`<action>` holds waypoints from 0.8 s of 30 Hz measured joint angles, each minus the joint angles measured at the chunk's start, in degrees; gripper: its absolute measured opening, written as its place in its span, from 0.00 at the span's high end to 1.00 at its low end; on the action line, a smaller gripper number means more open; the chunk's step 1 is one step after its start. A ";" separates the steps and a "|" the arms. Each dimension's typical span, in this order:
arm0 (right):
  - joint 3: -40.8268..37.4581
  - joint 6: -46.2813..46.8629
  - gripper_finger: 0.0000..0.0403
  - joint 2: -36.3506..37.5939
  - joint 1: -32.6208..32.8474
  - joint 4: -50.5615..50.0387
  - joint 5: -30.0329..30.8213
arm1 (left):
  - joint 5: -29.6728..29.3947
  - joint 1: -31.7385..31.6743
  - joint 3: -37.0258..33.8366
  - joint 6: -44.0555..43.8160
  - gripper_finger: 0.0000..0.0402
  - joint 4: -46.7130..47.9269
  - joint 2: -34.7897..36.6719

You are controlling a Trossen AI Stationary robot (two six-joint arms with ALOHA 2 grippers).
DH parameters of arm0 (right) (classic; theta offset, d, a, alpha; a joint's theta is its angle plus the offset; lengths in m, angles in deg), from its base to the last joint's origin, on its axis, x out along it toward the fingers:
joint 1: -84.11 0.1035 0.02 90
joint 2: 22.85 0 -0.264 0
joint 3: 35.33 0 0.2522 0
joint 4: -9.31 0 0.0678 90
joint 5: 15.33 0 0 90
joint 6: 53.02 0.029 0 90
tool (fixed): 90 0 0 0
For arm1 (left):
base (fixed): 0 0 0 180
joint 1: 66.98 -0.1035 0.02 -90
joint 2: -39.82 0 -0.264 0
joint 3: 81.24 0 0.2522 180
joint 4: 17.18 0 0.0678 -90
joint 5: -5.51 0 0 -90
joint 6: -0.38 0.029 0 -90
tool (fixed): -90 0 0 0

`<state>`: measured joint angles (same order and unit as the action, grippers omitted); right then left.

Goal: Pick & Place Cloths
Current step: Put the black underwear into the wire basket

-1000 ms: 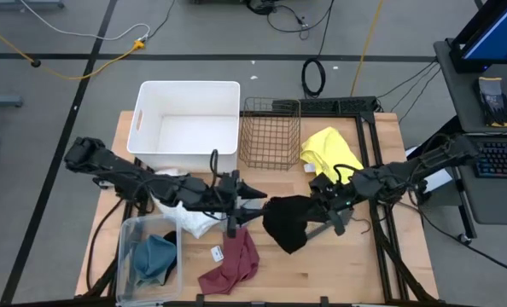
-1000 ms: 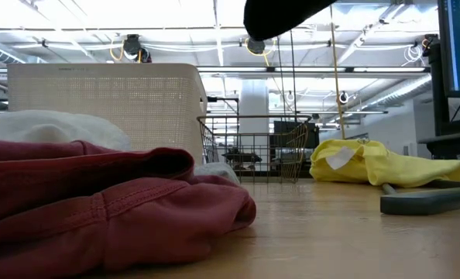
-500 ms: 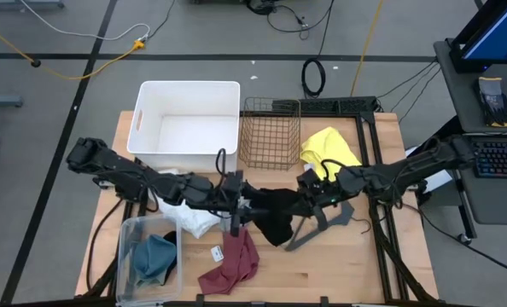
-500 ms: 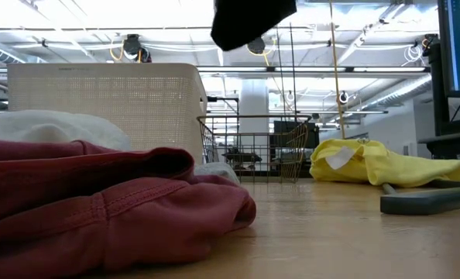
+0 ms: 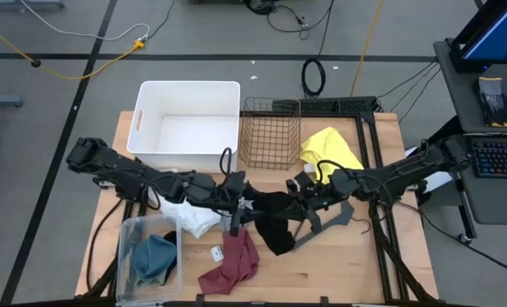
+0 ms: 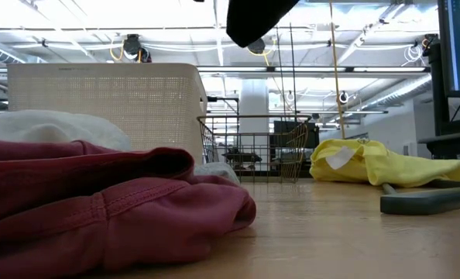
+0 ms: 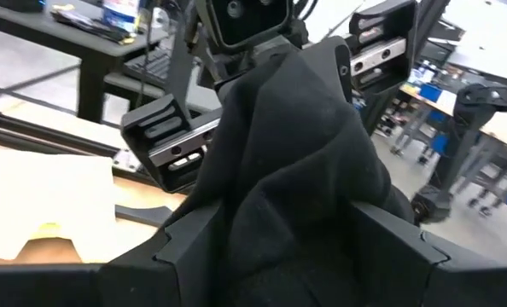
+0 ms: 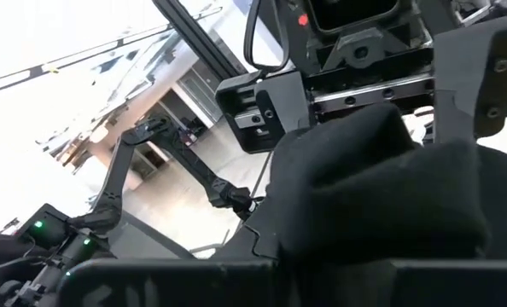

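I hold the black cloth (image 5: 275,223) in the air in front of the wire basket (image 5: 270,132), only the right gripper (image 5: 298,198) pinching it. I should release it only once the left gripper pinches it too, so it does not fall.

The left gripper (image 5: 247,205) and the right gripper (image 5: 298,199) are meeting nose to nose above the table's (image 5: 356,264) middle, with a cloth (image 5: 275,222) hanging between them, clear of the tabletop. Behind them a bin (image 5: 185,128) is sitting beside a wire basket (image 5: 270,132), with another cloth (image 5: 329,149) lying just right of the basket. Toward the front left, a clear tub (image 5: 127,247) is holding a cloth (image 5: 154,257), while two more cloths are lying between the tub and the middle, one (image 5: 188,217) behind the other (image 5: 233,264).
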<state>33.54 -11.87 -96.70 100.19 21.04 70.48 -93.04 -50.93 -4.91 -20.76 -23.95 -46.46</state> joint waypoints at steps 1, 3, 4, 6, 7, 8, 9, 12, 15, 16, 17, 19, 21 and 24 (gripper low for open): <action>0.00 -0.03 1.00 -0.15 -0.22 0.02 -0.09 | 0.67 -0.02 -0.02 -0.01 0.41 0.15 0.00; 0.00 -0.03 1.00 -0.17 -0.57 -0.12 -0.26 | 1.53 -0.02 -0.04 -0.08 0.42 0.22 0.00; 0.00 -0.03 1.00 -0.17 -0.68 -0.08 -0.23 | 2.02 0.02 -0.04 -0.18 0.44 0.20 0.00; 0.00 -0.03 1.00 -0.17 -1.03 0.04 -0.21 | 2.90 0.04 -0.04 -0.43 0.49 -0.07 0.00; 0.00 -0.03 1.00 -0.17 -1.16 0.05 -0.20 | 3.28 0.04 -0.04 -0.43 0.52 -0.11 0.00; 0.00 -0.03 1.00 -0.17 -1.23 0.03 -0.14 | 3.54 0.04 -0.04 -0.43 0.56 -0.13 0.00; 0.00 -0.03 1.00 -0.16 -1.25 0.01 -0.01 | 3.73 0.04 -0.04 -0.47 0.59 -0.31 0.00; 0.00 -0.06 1.00 -0.14 -1.29 -0.20 0.39 | 5.88 -0.04 -0.06 -0.34 0.71 -1.68 0.00; 0.02 -0.07 1.00 -0.13 -1.31 -0.03 0.88 | 9.06 -0.25 -0.09 0.00 0.82 -3.64 0.00; 0.02 -0.08 1.00 -0.12 -1.33 -0.01 0.95 | 9.79 -0.36 -0.09 0.12 0.87 -3.73 0.00; 0.03 -0.08 1.00 -0.12 -1.36 -0.07 0.92 | 10.07 -0.39 -0.09 0.22 0.91 -3.63 0.00; 0.02 -0.08 1.00 -0.12 -1.36 -0.25 0.91 | 10.42 -0.42 -0.09 0.09 0.97 -3.55 0.00; 0.03 -0.41 1.00 -0.14 -1.36 -0.20 0.29 | 12.10 -0.46 -0.09 -0.01 0.97 -3.66 0.00; 0.02 -1.45 0.99 -0.19 -1.55 0.40 -2.74 | 13.50 -0.44 -0.10 -0.37 0.98 -4.31 -0.02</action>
<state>33.56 -13.31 -96.89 98.64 21.44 67.74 -79.53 -51.36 -5.02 -21.13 -28.27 -46.48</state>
